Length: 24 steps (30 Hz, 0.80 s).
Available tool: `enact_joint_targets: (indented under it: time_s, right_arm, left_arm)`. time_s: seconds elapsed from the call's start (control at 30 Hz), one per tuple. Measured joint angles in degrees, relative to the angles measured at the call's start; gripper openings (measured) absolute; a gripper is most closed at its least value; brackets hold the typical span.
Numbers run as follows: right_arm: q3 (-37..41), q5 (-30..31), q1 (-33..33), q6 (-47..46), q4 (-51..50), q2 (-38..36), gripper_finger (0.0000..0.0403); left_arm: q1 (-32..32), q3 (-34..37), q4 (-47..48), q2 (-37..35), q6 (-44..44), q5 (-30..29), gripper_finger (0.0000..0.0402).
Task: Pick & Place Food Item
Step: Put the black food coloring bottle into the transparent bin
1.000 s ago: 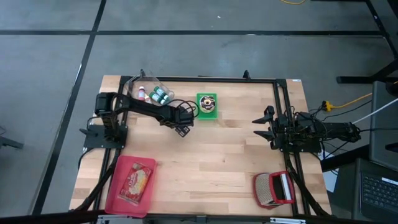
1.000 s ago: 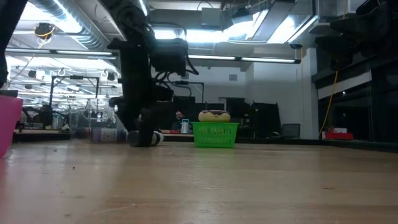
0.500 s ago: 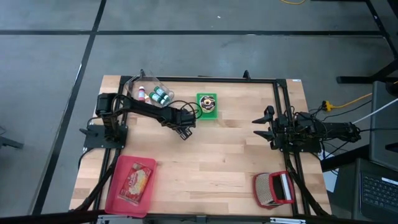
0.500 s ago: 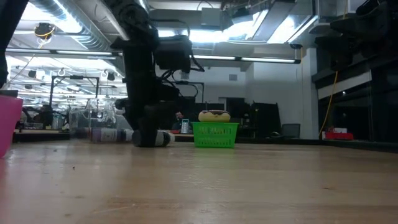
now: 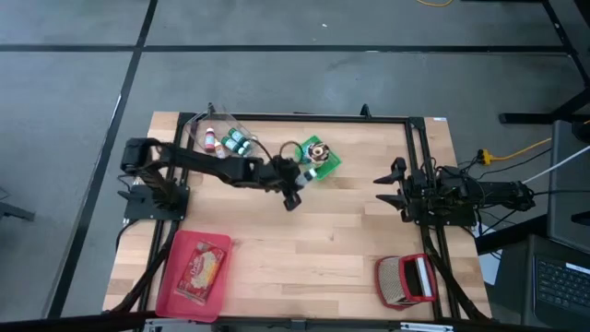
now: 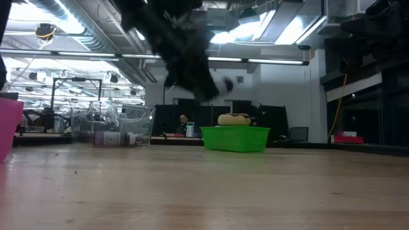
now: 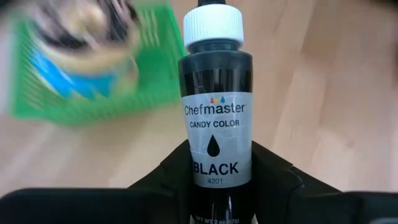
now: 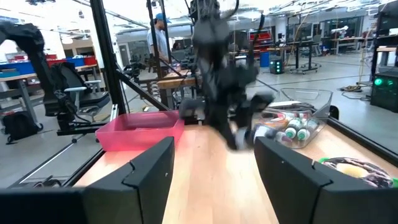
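L wrist view, nearest first: left gripper [image 7: 214, 180] clamps a small black bottle [image 7: 216, 118] between its dark fingers [image 7: 273, 171], white cap pointing away from the wrist. Label reads "Chefmaster / CANDY COLOR / BLACK / 4201", w/ a drop icon in the middle. Beyond it, at approx 10 o'clock from the cap, a green basket [image 7: 93, 106] blurs past, holding a round food item [image 7: 81, 31] in a wrapper w/ some blue; wood table [image 7: 329, 93] fills the rest.

High view gives the layout that the wrist cam lacks: left gripper [image 5: 293, 195] is out near table centre, bottle [image 5: 296, 198] at its tip, and the green basket [image 5: 322, 158] sits skewed just beside it at approx 1 o'clock. A clear bin [image 5: 226, 136] w/ small bottles lies at 10 o'clock from the gripper, by the table's far edge. Pink tray [image 5: 194, 269] w/ a packaged item at 7 o'clock, near corner. A red-and-white object [image 5: 404, 279] at 4 o'clock; can't tell what it is. Right gripper [image 5: 383, 184] is parked at 3 o'clock, over the table's R side, fingers spread, nothing in them.

Low view only: left gripper [image 6: 214, 89] hangs well clear of the tabletop w/ the white cap just showing, basket [image 6: 235, 137] standing on the wood.

R wrist view adds a person [image 8: 159, 37] standing in the room behind; no label text legible there.
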<state>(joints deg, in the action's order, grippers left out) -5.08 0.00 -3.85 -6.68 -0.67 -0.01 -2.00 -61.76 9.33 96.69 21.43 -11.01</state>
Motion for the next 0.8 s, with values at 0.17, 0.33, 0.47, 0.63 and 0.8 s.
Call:
enact_joint_targets:
  time_s: [0.17, 0.33, 0.47, 0.63, 0.8]
  right_arm:
    - [0.0, -1.13, 0.01, -0.41, -0.2, 0.0, 0.0226]
    - [0.0, -1.52, 0.0, -1.07, -0.24, 0.0, 0.0226]
    - [0.0, -2.01, -0.01, -1.48, -0.22, 0.0, 0.0226]
    - [0.0, -2.22, 0.0, -1.46, -0.23, 0.0, 0.0226]
    - [0.0, -2.22, 0.0, -1.48, -0.22, 0.0, 0.0226]
  left_arm:
    - [-1.08, -0.02, 1.32, -7.23, -1.28, -1.73, 0.011]
    - [-1.73, -0.04, 3.99, -15.11, -3.75, -4.23, 0.0115]
    - [-3.33, -0.04, 11.26, -21.52, -4.24, -9.12, 0.011]
    - [-6.55, -0.07, 25.55, -28.24, -2.32, -13.41, 0.0113]
    - [-10.02, 1.67, 37.56, -34.32, 1.25, -17.31, 0.011]
